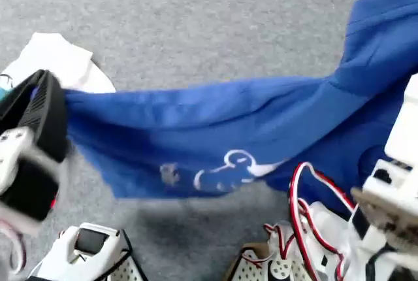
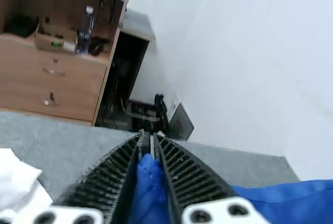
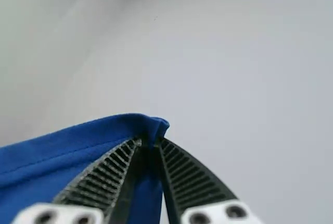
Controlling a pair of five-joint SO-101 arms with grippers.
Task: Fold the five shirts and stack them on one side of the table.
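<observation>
A blue shirt (image 1: 222, 137) with a white print hangs stretched in the air across the grey table (image 1: 196, 33). My left gripper (image 2: 147, 141) is shut on one end of the blue shirt (image 2: 148, 182) at the left of the high view, where its black fingers (image 1: 40, 108) show. My right gripper (image 3: 149, 143) is shut on the other end of the blue shirt (image 3: 62, 148), raised high at the right. A white shirt (image 1: 55, 62) lies on the table at the far left, partly behind the blue one.
The arms' white bases (image 1: 91, 248) and red cables (image 1: 300, 189) crowd the table's near edge. A wooden drawer cabinet (image 2: 47, 73) stands beyond the table's far side. The grey surface at the back middle is bare.
</observation>
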